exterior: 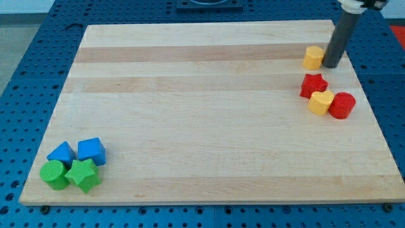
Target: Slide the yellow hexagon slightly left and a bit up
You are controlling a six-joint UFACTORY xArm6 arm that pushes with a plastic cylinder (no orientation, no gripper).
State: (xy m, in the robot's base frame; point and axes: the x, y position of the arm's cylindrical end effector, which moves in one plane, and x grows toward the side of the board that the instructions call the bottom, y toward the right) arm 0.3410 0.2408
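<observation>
The yellow hexagon (312,57) lies near the view's top right on the wooden board (202,126). My tip (331,64) stands just to the right of the hexagon, touching or nearly touching its right side. The dark rod rises from the tip toward the view's top right corner.
Below the hexagon sit a red star (313,85), a yellow heart-like block (321,101) and a red cylinder (342,105), close together. At the view's bottom left cluster a blue triangle (61,153), a blue cube-like block (92,151), a green cylinder (54,174) and a green star (83,175).
</observation>
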